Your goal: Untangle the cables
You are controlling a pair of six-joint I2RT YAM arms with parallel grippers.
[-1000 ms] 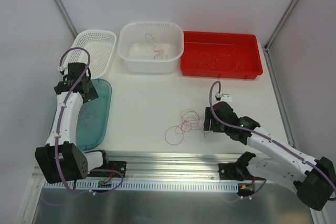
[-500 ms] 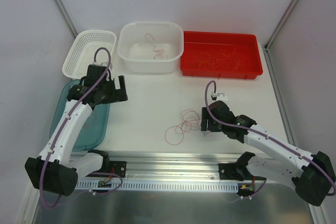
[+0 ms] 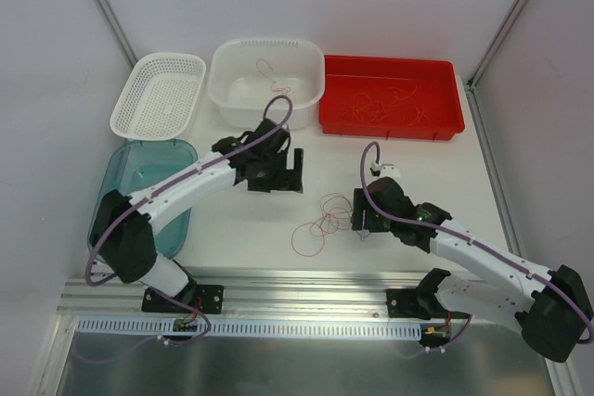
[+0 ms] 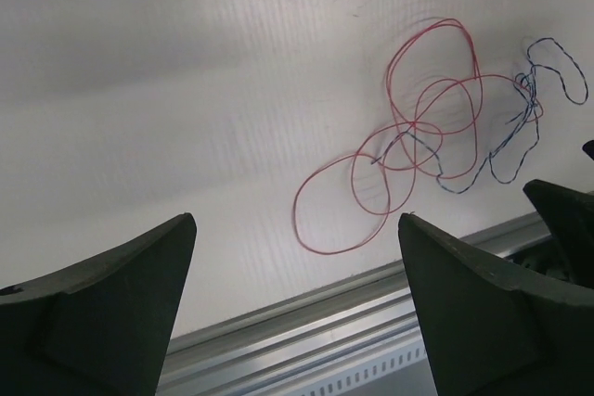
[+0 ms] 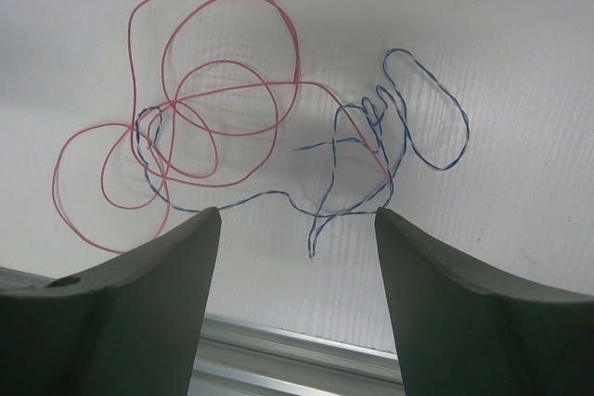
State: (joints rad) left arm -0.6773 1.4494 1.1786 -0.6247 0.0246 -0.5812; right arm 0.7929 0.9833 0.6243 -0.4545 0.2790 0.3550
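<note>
From above, the cables (image 3: 323, 220) near the counter (image 3: 241, 229)'s front edge are too thin to trace, and the blue strand (image 5: 444, 97) is lost. Those in the tray (image 3: 388, 125) at the back-right corner blur together.

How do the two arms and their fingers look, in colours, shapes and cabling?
The left arm and the right arm both have white links connected by black joints. A thin purple hose runs along each arm and loops near the wrist. The left gripper and right gripper are black. Their fingers are dark grey, smooth and wedge-shaped. No markings are readable.
</note>
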